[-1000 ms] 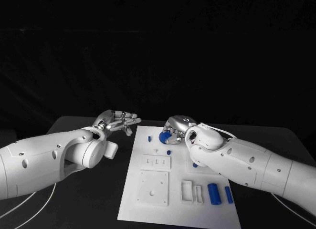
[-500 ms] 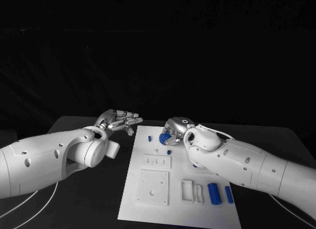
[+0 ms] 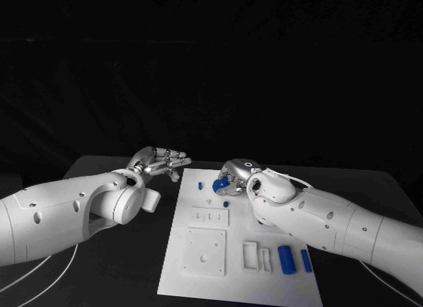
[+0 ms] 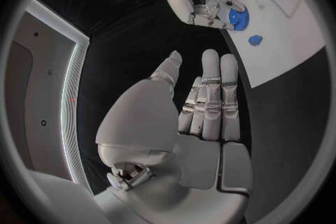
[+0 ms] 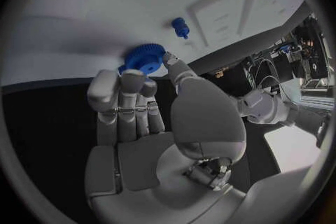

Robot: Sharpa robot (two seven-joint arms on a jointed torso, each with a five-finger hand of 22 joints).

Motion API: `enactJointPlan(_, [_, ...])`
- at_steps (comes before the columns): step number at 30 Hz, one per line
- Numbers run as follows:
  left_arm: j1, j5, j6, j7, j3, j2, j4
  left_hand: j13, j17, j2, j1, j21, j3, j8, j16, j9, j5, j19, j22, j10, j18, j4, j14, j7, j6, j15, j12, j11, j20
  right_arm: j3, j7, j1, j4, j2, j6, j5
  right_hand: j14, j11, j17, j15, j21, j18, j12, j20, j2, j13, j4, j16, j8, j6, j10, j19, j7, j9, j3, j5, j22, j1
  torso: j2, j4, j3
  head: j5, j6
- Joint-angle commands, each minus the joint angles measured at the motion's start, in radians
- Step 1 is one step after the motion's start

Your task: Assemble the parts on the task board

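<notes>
The white task board (image 3: 198, 272) lies in the middle of the black table. My right hand (image 3: 236, 175) is over the board's far end and pinches a blue gear (image 3: 221, 186) between thumb and fingers. The right wrist view shows the gear (image 5: 145, 60) at the fingertips of that hand (image 5: 140, 112), close to the board (image 5: 91, 5); I cannot tell whether it touches. A small blue peg (image 5: 181, 26) stands just beyond it. My left hand (image 3: 161, 160) hovers beside the board's far left corner, holding nothing, its fingers (image 4: 210, 95) straight and side by side.
Small blue parts (image 3: 199, 185) (image 3: 226, 204) stand on the board near the gear. Two blue cylinders (image 3: 286, 259) (image 3: 307, 261) lie at its near right, beside white slotted blocks (image 3: 257, 256). Two white square plates (image 3: 211, 217) (image 3: 205, 251) lie along its left side.
My right hand has sunk slightly toward the board with the blue gear still held. The left hand has stayed in place.
</notes>
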Motion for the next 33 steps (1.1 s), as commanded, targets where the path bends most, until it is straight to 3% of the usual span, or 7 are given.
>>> enactJointPlan(1, [0.001, -0.004, 0.013, 0.004, 0.001, 0.001, 0.001, 0.000, -0.001, 0.000, 0.004, 0.006, 0.000, 0.004, 0.002, 0.000, 0.002, -0.008, -0.001, -0.006, 0.017, 0.001, 0.003, -0.001, -0.005, 0.001, -0.002, -0.002, -0.002, -0.002, 0.005, -0.003, 0.000, -0.004, 0.029, 0.024, 0.001, 0.002, -0.001, 0.008, -0.001, 0.002, -0.005, 0.009, -0.006, -0.004, 0.072, -0.004, -0.003, -0.011, -0.008, 0.062, -0.002, 0.002, -0.017, -0.043, 0.111, -0.024, 0.000, -0.0007, 0.0003, 0.000, 0.000])
enactJointPlan(3, [0.001, -0.004, 0.015, 0.003, 0.001, 0.001, 0.001, 0.000, -0.001, 0.000, 0.004, 0.006, 0.001, 0.004, 0.002, 0.000, 0.002, -0.008, -0.001, -0.006, 0.017, 0.002, 0.003, -0.001, -0.005, 0.001, -0.002, -0.002, -0.002, -0.002, 0.006, -0.004, 0.001, -0.008, 0.027, 0.030, 0.000, 0.003, 0.000, 0.009, 0.004, 0.003, -0.002, 0.010, -0.016, -0.006, 0.142, -0.002, -0.003, -0.014, -0.009, 0.062, -0.002, 0.003, -0.034, -0.045, 0.112, -0.025, 0.000, -0.0008, 0.0005, -0.002, -0.001])
enactJointPlan(5, [0.001, -0.004, 0.015, 0.002, 0.001, 0.001, 0.000, 0.000, -0.001, 0.001, 0.001, 0.007, 0.001, 0.004, 0.002, 0.000, 0.003, -0.008, -0.002, -0.006, 0.017, 0.005, 0.003, 0.000, -0.006, 0.001, -0.002, -0.002, -0.002, -0.002, 0.006, -0.006, 0.003, -0.012, 0.022, 0.034, -0.001, 0.003, 0.000, 0.009, 0.006, 0.003, 0.000, 0.010, -0.016, -0.007, 0.164, -0.002, -0.003, -0.014, -0.009, 0.063, -0.002, 0.003, -0.048, -0.045, 0.113, -0.015, 0.000, -0.0012, 0.0003, -0.002, 0.000])
enactJointPlan(18, [0.001, -0.003, 0.017, -0.002, 0.001, -0.002, -0.006, 0.000, -0.001, 0.000, 0.002, 0.007, 0.001, 0.004, 0.001, 0.000, 0.003, -0.008, -0.003, -0.008, 0.017, 0.006, 0.003, 0.000, -0.010, 0.001, -0.002, -0.002, -0.002, -0.002, 0.005, -0.015, 0.031, -0.050, -0.014, 0.046, 0.000, 0.002, 0.001, 0.009, 0.010, 0.003, 0.003, 0.009, -0.016, -0.006, 0.156, 0.000, -0.003, -0.008, -0.006, 0.063, -0.003, 0.003, -0.045, -0.043, 0.113, -0.005, -0.001, -0.0018, 0.0018, -0.003, 0.001])
enactJointPlan(23, [0.001, -0.002, 0.020, -0.003, 0.001, -0.003, -0.008, 0.000, -0.002, -0.001, 0.003, 0.007, 0.003, 0.004, 0.001, 0.000, 0.005, -0.009, -0.005, -0.011, 0.017, 0.008, 0.002, 0.000, -0.010, 0.001, -0.002, -0.001, -0.001, 0.000, 0.012, -0.017, 0.054, -0.073, -0.071, 0.059, 0.000, 0.002, 0.001, 0.009, 0.012, 0.002, 0.002, 0.009, -0.015, -0.007, 0.145, 0.001, -0.003, -0.007, -0.006, 0.063, -0.003, 0.003, -0.027, -0.037, 0.113, 0.000, -0.001, -0.0026, 0.0014, -0.005, 0.001])
enactJointPlan(29, [0.001, -0.002, 0.023, -0.002, 0.001, -0.007, -0.014, 0.000, -0.002, -0.002, 0.003, 0.007, 0.004, 0.004, 0.000, 0.000, 0.005, -0.009, -0.005, -0.013, 0.017, 0.008, 0.001, 0.000, -0.010, 0.002, -0.002, -0.001, -0.001, 0.026, 0.038, -0.019, 0.089, -0.111, -0.167, 0.138, 0.000, 0.003, 0.001, 0.009, 0.024, 0.002, 0.002, 0.009, -0.020, -0.009, 0.116, 0.001, -0.003, -0.012, -0.005, 0.064, -0.001, 0.002, -0.011, -0.016, 0.115, 0.004, -0.004, -0.0106, 0.0042, 0.003, 0.009])
enactJointPlan(33, [0.001, -0.002, 0.030, 0.008, 0.001, -0.008, -0.027, 0.000, -0.002, -0.003, 0.004, 0.007, 0.004, 0.003, 0.000, 0.000, 0.005, -0.010, -0.006, -0.016, 0.017, 0.009, 0.001, 0.001, -0.015, 0.002, -0.002, 0.000, -0.001, 0.049, 0.068, -0.019, 0.107, -0.141, -0.163, 0.233, 0.000, 0.004, 0.000, 0.010, 0.023, 0.003, -0.008, 0.011, -0.015, -0.021, 0.087, -0.001, -0.003, -0.026, -0.010, 0.064, 0.002, 0.002, -0.036, -0.005, 0.115, 0.007, -0.010, -0.0201, 0.0085, 0.002, 0.012])
